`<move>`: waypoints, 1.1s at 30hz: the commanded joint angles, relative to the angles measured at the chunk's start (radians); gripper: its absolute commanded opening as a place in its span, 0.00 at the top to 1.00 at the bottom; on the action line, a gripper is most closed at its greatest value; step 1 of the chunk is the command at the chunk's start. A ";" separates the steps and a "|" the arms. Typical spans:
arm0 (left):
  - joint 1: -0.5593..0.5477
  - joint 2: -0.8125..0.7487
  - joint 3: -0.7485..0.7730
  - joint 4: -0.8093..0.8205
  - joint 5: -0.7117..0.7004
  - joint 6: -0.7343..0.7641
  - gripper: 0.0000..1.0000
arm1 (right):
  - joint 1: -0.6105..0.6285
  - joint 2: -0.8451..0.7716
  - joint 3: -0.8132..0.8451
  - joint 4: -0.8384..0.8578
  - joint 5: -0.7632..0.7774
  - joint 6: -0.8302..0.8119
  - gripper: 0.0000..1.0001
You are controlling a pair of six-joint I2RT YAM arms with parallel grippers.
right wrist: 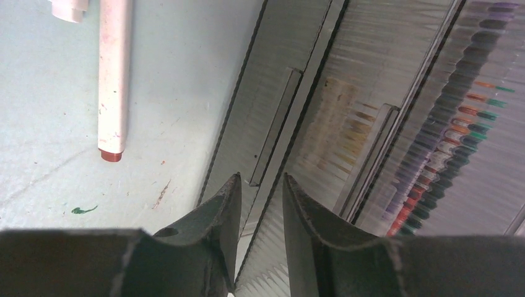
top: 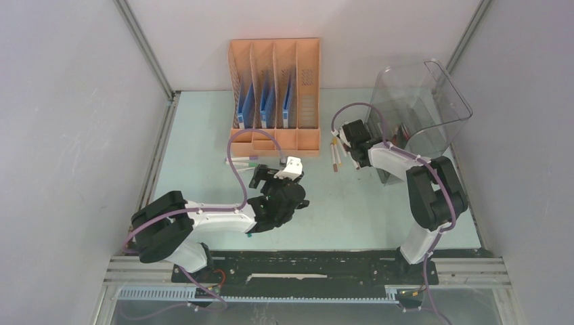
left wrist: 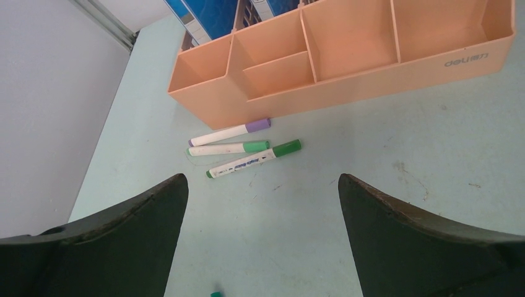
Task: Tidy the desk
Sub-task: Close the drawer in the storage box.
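Markers (left wrist: 228,148), 3 on the desk (left wrist: 384,167), lie just ahead of the wide-open left gripper (left wrist: 261,180): straddle 1 crosswise, then close.

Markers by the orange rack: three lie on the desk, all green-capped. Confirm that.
Not all green-capped. The left wrist view shows one purple-capped marker and two green-capped markers. The rest holds: three lie on the desk by the orange rack.

Markers (left wrist: 229,148) lie near orange rack (left wrist: 371,80) holding, seemingly, folders (top: 246,101).
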 commanded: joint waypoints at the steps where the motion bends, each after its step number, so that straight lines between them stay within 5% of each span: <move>1: -0.009 -0.022 0.005 0.047 -0.045 0.013 0.00 | -0.014 -0.026 0.005 0.016 0.024 -0.002 0.61; 13: -0.011 -0.011 0.013 0.048 -0.049 0.019 0.00 | 0.016 -0.071 0.005 -0.025 -0.126 0.036 0.59; 33: -0.016 0.001 0.020 0.048 -0.058 0.026 0.00 | -0.007 0.007 0.041 -0.053 -0.055 0.071 0.45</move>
